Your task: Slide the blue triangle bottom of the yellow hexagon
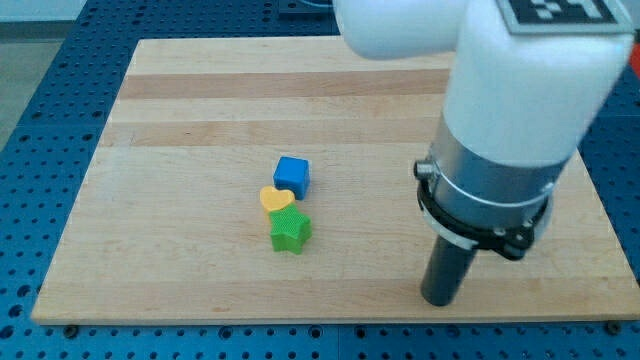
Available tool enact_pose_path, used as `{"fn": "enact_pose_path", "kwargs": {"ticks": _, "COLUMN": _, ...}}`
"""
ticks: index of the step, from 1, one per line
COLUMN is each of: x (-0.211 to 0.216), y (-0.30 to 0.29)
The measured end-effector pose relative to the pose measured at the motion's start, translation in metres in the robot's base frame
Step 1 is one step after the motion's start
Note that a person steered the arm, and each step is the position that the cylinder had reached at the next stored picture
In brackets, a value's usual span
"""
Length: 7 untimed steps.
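Observation:
No blue triangle and no yellow hexagon show in the camera view; the big white arm covers the view's upper right and may hide blocks. Three blocks sit close together left of the board's centre: a blue cube (pixel 292 177), a yellow heart (pixel 276 199) touching its lower left, and a green star (pixel 290 232) just below the heart. My tip (pixel 440 299) rests on the board near the view's bottom edge, well to the right of these blocks and touching none.
The wooden board (pixel 160 150) lies on a blue perforated table (pixel 40 120). The white arm housing (pixel 520 90) and its grey collar (pixel 485 200) stand over the board's right side. The board's bottom edge runs just below my tip.

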<state>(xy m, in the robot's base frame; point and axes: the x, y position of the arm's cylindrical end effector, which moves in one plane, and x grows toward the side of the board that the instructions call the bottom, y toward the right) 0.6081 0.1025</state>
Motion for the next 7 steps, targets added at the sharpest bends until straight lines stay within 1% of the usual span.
{"fn": "enact_pose_path", "kwargs": {"ticks": 2, "x": -0.050, "y": 0.022}}
{"fn": "enact_pose_path", "kwargs": {"ticks": 3, "x": -0.047, "y": 0.023}}
{"fn": "enact_pose_path", "kwargs": {"ticks": 4, "x": -0.037, "y": 0.050}}
{"fn": "enact_pose_path", "kwargs": {"ticks": 7, "x": -0.048, "y": 0.106}}
